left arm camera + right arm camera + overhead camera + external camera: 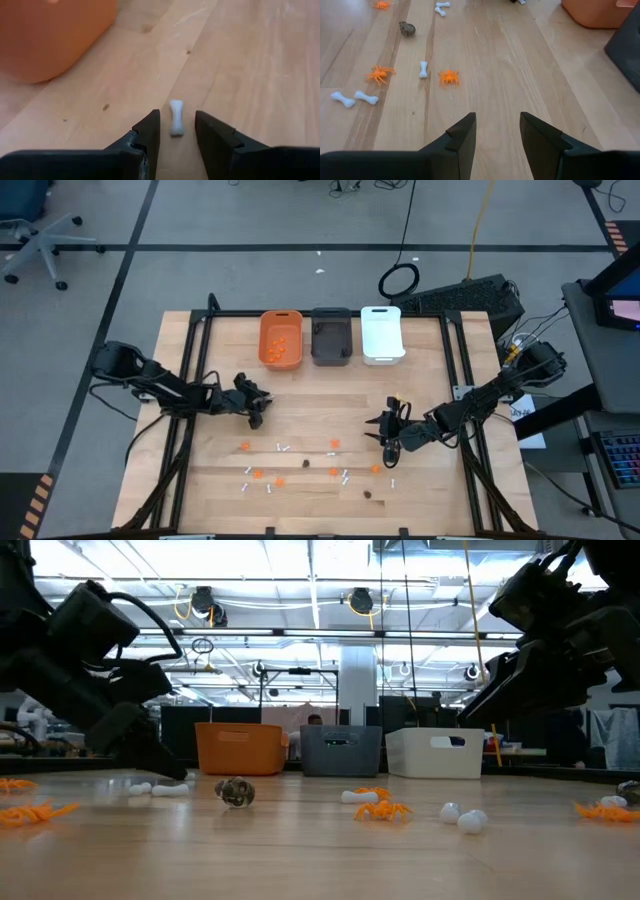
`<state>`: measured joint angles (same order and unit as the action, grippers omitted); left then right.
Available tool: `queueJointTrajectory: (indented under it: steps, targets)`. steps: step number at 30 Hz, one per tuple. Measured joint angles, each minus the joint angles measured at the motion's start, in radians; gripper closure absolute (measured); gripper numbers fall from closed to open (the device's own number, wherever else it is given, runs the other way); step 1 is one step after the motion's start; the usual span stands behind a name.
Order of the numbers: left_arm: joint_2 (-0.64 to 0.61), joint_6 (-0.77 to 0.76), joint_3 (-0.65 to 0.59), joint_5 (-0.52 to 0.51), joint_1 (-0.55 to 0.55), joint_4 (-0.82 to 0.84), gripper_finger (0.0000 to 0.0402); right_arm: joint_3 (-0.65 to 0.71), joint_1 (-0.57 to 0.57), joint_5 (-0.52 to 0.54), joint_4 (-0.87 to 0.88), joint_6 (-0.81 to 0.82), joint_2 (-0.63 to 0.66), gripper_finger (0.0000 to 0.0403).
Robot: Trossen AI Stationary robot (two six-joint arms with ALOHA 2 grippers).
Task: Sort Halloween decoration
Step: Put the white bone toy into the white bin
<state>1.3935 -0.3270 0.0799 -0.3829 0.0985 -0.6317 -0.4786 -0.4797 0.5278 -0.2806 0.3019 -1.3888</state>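
My left claw [177,131] is apart, empty, a tiny white bone [176,117] just ahead between my fingertips: looks light, stiff, slippery, so pinch mid-shaft.

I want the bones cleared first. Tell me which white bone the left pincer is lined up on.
The lone bone lying on the wood just ahead of the left pincer, in line with the gap between its open fingers, near the orange bin. The other bones lie scattered farther off.
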Motion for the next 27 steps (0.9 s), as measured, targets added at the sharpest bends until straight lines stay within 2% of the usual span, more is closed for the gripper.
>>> queueJointTrajectory:
  steps: [9,12,18,23,27]
  targets:
    - [0.098,-0.034,0.002,-0.014,0.0,-0.086,0.0285,0.0,0.0,0.0,0.001,-0.002,0.0,0.0266]
    - [0.129,-0.054,0.003,-0.02,0.0,-0.094,0.0308,0.0,0.0,0.0,0.001,-0.003,0.0,0.0266]
    - [0.177,-0.033,0.003,-0.027,0.0,-0.134,0.0385,0.0,0.0,0.0,0.001,-0.002,0.0,0.0266]
    - [0.184,-0.018,0.003,-0.025,0.003,-0.155,0.0391,0.0,0.0,0.0,0.001,-0.001,0.0,0.0266]
    - [0.189,0.034,0.001,-0.011,0.014,-0.243,0.0397,0.0,0.0,0.0,0.001,0.0,0.0,0.0266]
